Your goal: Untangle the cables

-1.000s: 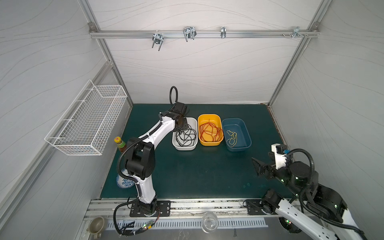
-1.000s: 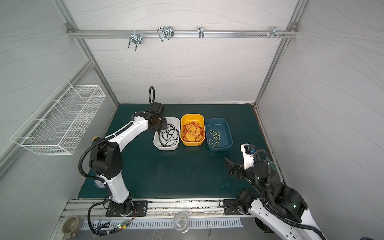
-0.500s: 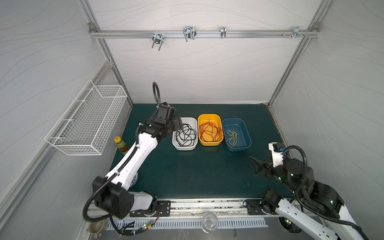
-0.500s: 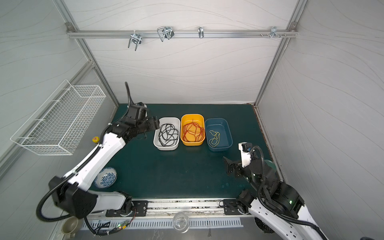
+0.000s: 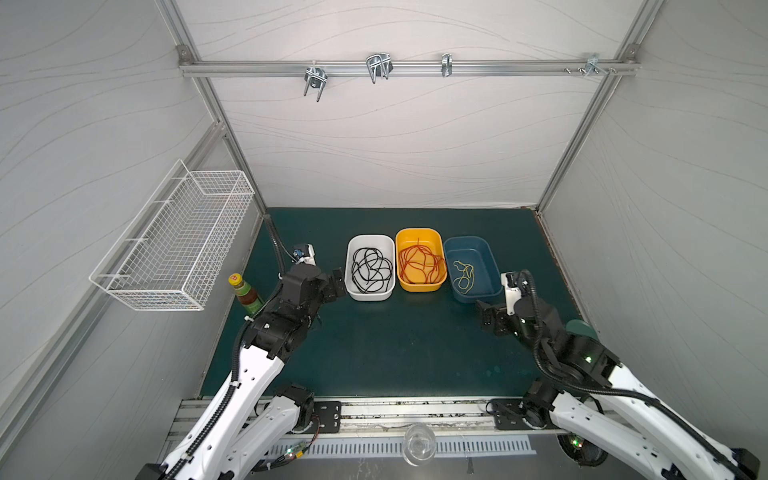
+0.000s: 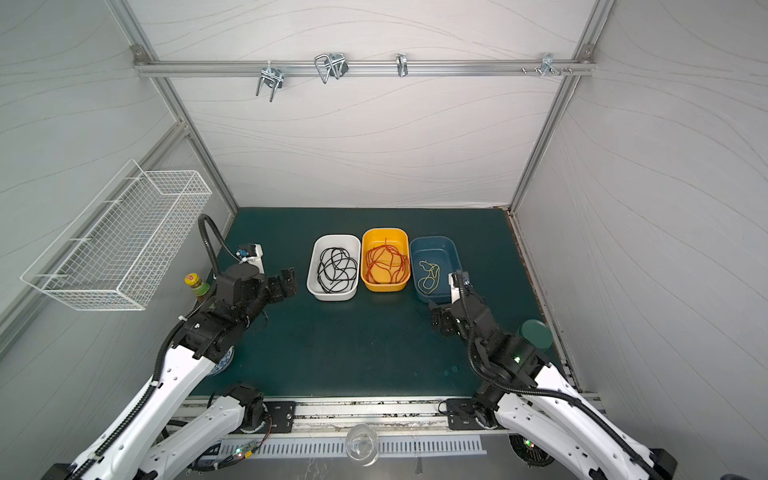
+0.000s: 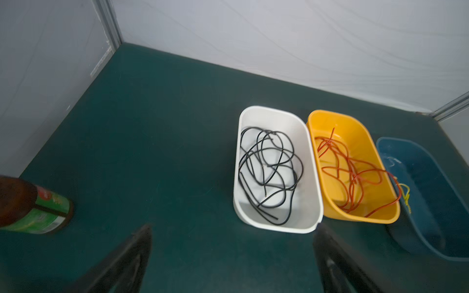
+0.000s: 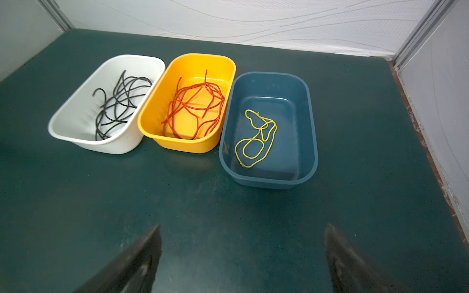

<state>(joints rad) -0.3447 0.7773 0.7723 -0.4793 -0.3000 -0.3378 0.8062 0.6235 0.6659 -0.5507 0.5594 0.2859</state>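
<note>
Three tubs are lined up side by side toward the far part of the green mat [image 5: 395, 345], and each colour is kept in its own one. The black cable [image 5: 371, 270] is coiled loosely in the white tub [image 5: 370, 296] on the left. The red cable [image 5: 419, 266] is in the yellow tub [image 5: 419, 287] in the middle, and the pale yellow cable [image 5: 464, 276] is in the blue tub [image 5: 478, 300] on the right. That sorting looks like the whole point (one colour per tub means no strand can be crossed with another), so the job is judged to be pretty much done.

Nothing is being held. The left gripper [image 5: 337, 286] is parked just left of the white tub, jaws spread wide apart and empty. The right gripper [image 5: 485, 318] is hovered just on the near side of the blue tub, jaws likewise wide and empty. Both are kept clear of the tubs, probably so no loop gets snagged and dragged out.

One thing worth a check: in the left wrist view a red loop seems to be riding up on the yellow tub's rim on the blue tub's side. From the right wrist view it looks tucked inside, so it can't be called either way. The sauce bottle [image 5: 245, 293] is stood at the mat's left edge, well out of it.
</note>
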